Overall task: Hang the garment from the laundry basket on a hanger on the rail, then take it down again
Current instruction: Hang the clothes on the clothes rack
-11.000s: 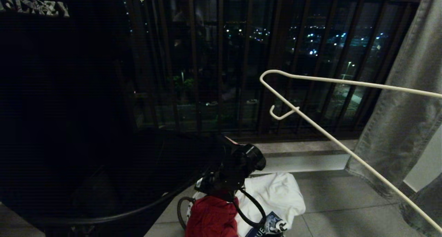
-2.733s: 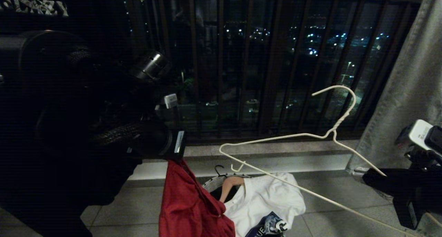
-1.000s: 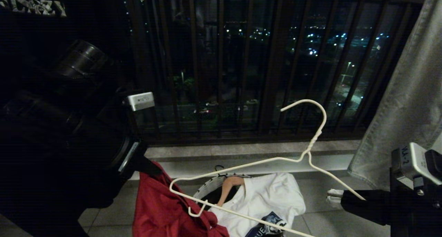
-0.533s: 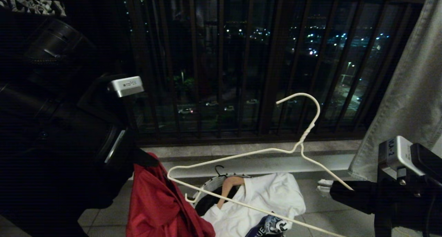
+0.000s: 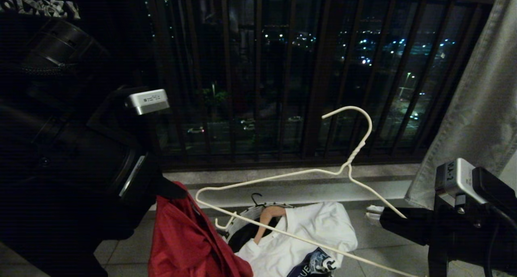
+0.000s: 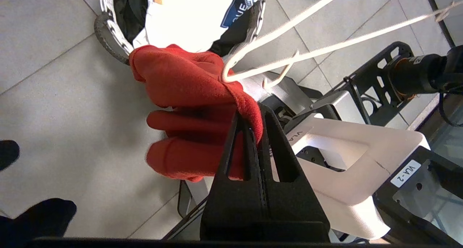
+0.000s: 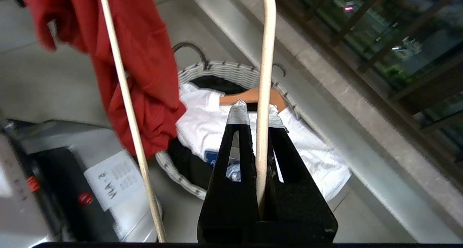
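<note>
Head view: red garment (image 5: pixel 190 240) hung from left gripper (image 5: pixel 171 190), just left of laundry basket (image 5: pixel 242 218); white hanger (image 5: pixel 307 174) held tilted above basket.
L wrist view: left gripper (image 6: pixel 253 123) clamped on garment (image 6: pixel 188 81).
R wrist view: right gripper (image 7: pixel 255 114) closed on hanger (image 7: pixel 266 60) wire, over basket (image 7: pixel 224 69).

Garment (image 5: pixel 190 236) left of laundry basket (image 5: pixel 242 218), hanger (image 5: pixel 307 176) above basket, railing bars (image 5: pixel 258 75) behind
</note>
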Controlling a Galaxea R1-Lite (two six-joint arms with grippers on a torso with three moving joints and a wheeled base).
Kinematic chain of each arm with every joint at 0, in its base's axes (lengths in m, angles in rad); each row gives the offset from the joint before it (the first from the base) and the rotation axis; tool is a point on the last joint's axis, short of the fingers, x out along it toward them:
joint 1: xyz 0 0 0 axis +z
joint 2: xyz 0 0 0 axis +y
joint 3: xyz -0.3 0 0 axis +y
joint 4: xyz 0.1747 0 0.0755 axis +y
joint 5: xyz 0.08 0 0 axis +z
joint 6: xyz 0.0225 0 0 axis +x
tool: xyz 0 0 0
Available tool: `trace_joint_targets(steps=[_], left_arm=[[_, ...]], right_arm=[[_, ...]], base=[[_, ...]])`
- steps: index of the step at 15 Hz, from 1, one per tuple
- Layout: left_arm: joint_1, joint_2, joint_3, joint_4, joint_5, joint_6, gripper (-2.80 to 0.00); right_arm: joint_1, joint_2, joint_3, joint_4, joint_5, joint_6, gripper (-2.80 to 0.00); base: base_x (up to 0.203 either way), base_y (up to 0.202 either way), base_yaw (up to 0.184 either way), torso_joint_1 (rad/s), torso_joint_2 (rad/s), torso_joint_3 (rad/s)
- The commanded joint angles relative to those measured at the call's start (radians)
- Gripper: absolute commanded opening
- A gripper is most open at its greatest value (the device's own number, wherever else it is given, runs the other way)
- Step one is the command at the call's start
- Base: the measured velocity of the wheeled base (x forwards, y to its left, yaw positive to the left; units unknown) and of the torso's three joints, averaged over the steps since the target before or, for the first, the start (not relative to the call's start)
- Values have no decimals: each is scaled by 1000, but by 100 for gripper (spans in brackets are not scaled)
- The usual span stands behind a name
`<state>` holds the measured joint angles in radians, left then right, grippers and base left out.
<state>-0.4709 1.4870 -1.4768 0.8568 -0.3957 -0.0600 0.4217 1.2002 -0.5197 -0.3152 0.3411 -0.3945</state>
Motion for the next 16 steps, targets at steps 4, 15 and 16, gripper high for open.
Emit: trace_joint_targets(steps=[4,15,16], left_arm=[[-5,19,-8,1,6,-23,-280],[-16,48,-25,1,113,-50,-280],[-20,49,-28,0,112,-60,-280]], right_arm=[[2,-2,15,-8,1,-4,-280],[26,-16,17,-4,-1,-8,-280],[34,-13,19,-2,-1,-9,-280]], base=[[0,0,0,0,0,0],[0,0,0,0,0,0],[0,0,0,0,0,0]])
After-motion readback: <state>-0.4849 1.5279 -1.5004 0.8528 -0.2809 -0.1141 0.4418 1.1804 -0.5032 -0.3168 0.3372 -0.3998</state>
